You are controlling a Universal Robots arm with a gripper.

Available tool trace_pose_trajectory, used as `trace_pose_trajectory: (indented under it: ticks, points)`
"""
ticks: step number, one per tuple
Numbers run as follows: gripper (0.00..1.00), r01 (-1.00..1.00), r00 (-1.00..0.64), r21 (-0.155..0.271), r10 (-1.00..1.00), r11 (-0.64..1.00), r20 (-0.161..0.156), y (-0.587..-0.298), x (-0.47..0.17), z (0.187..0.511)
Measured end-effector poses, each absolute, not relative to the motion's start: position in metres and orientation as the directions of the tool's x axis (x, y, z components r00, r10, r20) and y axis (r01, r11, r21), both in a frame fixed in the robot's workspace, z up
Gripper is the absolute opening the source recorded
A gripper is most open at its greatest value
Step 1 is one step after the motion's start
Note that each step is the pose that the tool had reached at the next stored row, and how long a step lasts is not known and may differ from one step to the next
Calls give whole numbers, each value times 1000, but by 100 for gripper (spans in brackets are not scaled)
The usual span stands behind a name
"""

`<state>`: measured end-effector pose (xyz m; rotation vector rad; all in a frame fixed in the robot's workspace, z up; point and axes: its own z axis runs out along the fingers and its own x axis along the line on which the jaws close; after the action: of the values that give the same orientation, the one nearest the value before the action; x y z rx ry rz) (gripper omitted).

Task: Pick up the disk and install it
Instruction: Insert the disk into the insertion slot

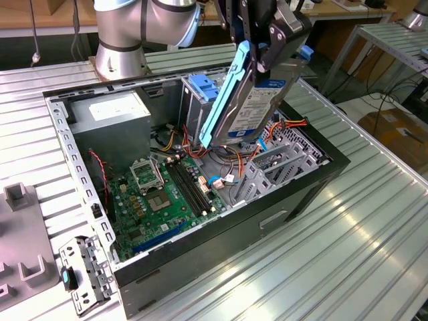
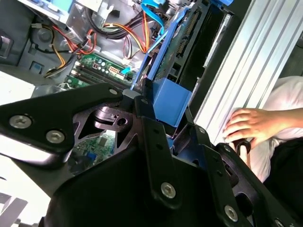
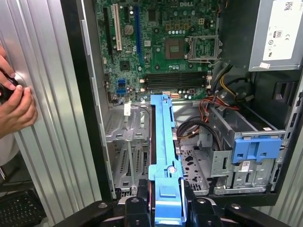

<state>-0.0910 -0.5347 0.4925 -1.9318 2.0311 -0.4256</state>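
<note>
The disk, a dark grey drive with a bright blue carrier rail, hangs tilted on edge above the open computer case. My gripper is shut on its upper end. The disk's lower end is over the cables between the metal drive cage and the slot brackets, apart from both. In the first wrist view, the blue rail runs edge-on out from between my fingers, with the empty bay floor beneath it. In the second wrist view, the disk extends from the gripper toward the case's interior.
A tall cage with a blue tab stands beside the bay. The motherboard and grey power supply fill the rest of the case. Orange and blue cables lie under the disk. A person's hand rests on the ribbed table.
</note>
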Motion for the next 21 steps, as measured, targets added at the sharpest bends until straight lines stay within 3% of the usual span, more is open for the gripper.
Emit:
trace_pose_trajectory:
  ticks: [5, 16, 21]
  points:
    - [37, -896, -46, -440, -999, 49, -18, -550, -91, 490]
    - [37, -892, -45, -450, -999, 49, -18, -553, -70, 476]
    - [37, -876, -44, -481, -999, 48, -20, -555, -70, 475]
